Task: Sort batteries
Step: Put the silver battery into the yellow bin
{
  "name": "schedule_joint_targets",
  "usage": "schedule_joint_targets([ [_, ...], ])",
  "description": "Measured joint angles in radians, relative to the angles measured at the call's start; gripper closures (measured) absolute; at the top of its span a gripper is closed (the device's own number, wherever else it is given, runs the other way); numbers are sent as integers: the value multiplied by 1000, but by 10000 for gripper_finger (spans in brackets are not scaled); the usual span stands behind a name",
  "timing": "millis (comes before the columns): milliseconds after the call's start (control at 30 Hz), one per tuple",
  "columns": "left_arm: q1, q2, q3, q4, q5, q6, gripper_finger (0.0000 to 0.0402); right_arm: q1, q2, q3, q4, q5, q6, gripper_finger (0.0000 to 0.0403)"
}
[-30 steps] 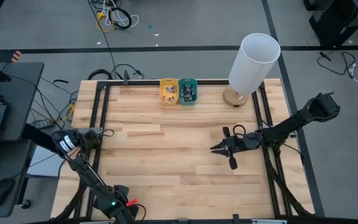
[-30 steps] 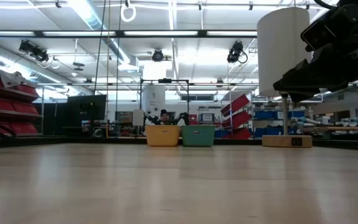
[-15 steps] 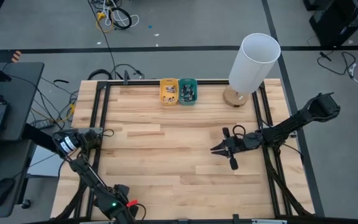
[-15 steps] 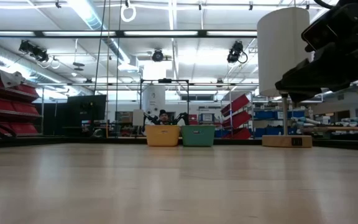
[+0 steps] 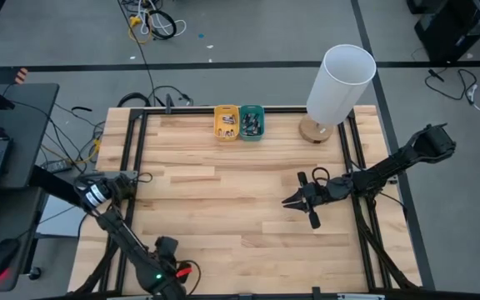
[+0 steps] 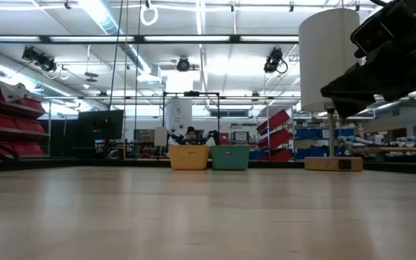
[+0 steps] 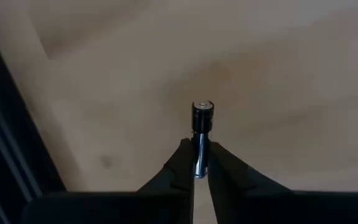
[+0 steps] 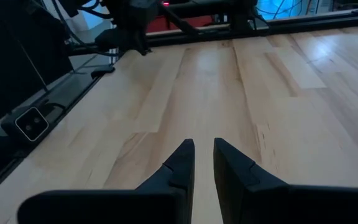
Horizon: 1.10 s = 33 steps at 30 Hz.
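Dark and silvery batteries lie in a yellow tray and a teal tray at the table's far edge; in the low view the two trays stand side by side. Near the table's near edge, left of the middle, my left gripper is shut on one dark battery with a silvery end cap. My right gripper hovers above the right half of the table, its fingers close together with nothing between them; it shows in the low view at the upper right. My left gripper pinches the battery's rear half between its two fingers. The fingers lie along the battery, whose capped end sticks out past the fingertips over the wood. Whether the battery rests on the table or is lifted clear cannot be told.
A lamp with a tall white shade on a wooden base stands at the far right, next to the trays. A black metal frame runs along the table's edges. Bare wood lies between the two arms.
My left arm's lower joint near the table's near edge has shifted a little toward the right; its gripper has moved a little too. My right arm has kept still.
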Motion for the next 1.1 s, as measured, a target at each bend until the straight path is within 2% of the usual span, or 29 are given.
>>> schedule_joint_targets([
  [267, 157, -59, 5, -58, -255, 265, 364, 0, 0, 0, 12, 0, 79, 355],
  [567, 467, -112, 5, -53, -458, 776, 364, 4, 0, 0, 12, 21, 176, 355],
  [733, 657, -160, 6, 59, -541, 1082, 364, 4, 0, 0, -4, 36, 214, 355],
  [867, 787, -200, 6, 209, -584, 1326, 364, 3, 0, 0, -21, 39, 212, 355],
  [1100, 1038, -211, 5, 486, -574, 1717, 364, 3, 0, 0, -18, 73, 208, 355],
])
